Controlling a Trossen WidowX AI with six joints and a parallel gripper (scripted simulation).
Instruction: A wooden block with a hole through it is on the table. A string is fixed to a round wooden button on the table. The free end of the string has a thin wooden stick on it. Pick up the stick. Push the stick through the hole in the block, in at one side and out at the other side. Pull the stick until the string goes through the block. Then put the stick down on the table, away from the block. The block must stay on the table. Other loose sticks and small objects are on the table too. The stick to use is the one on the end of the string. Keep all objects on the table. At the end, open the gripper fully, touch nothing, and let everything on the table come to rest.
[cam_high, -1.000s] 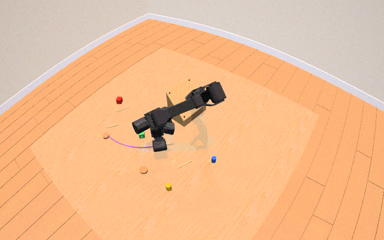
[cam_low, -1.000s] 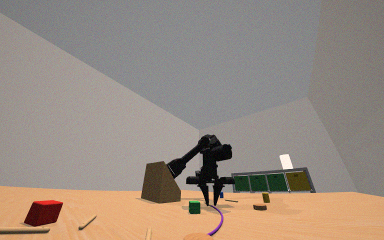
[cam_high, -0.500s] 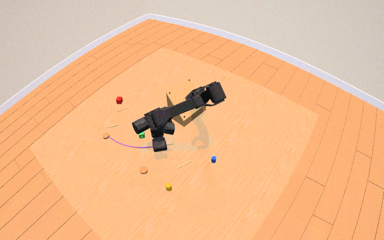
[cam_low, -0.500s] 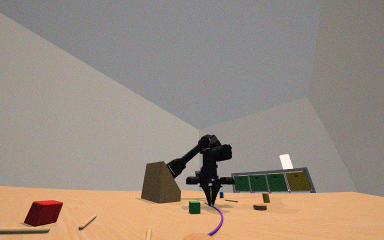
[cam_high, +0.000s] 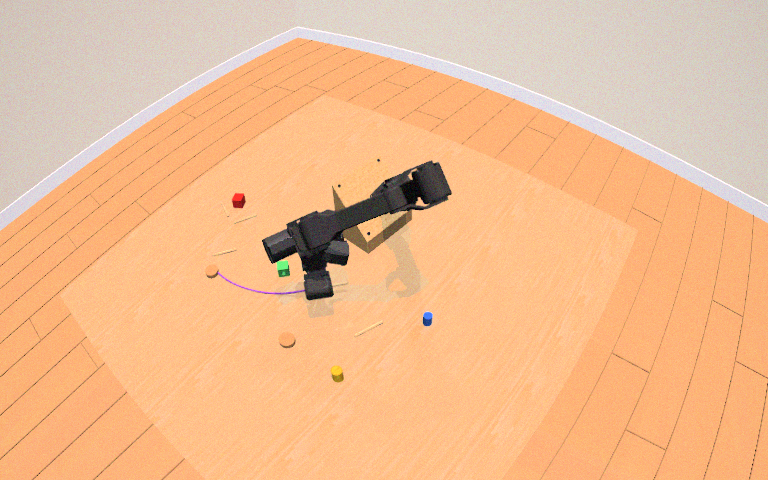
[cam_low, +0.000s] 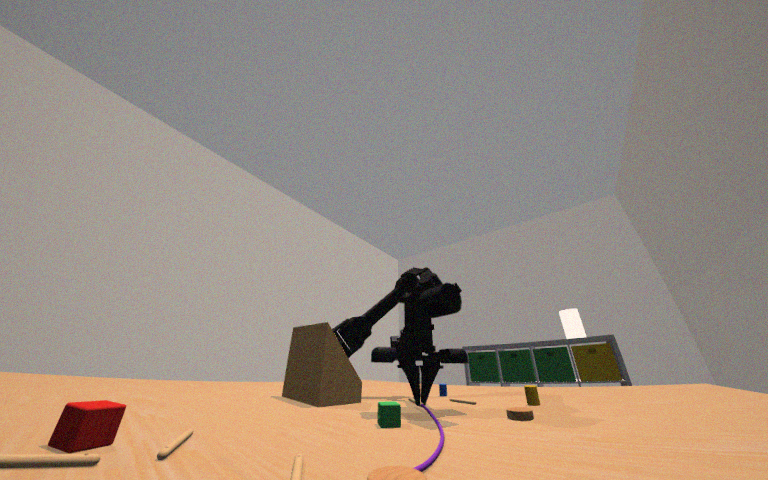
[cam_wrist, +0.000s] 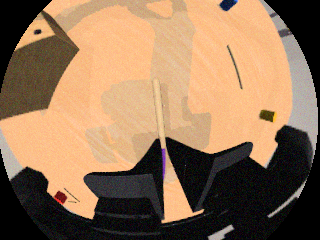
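The stick on the string lies along the table, its far part sticking out past my fingers. My gripper is shut on its string end, with the fingertips down at the table. The purple string curves from there to the round button. The wooden block stands on the table, apart from the gripper and partly under the arm in the top view. It has small dark dots on top; I cannot make out its through-hole.
A green cube is close to the gripper. A red block lies near several loose sticks. Another loose stick, a blue cylinder, a yellow cylinder and a second button lie on the block's other side.
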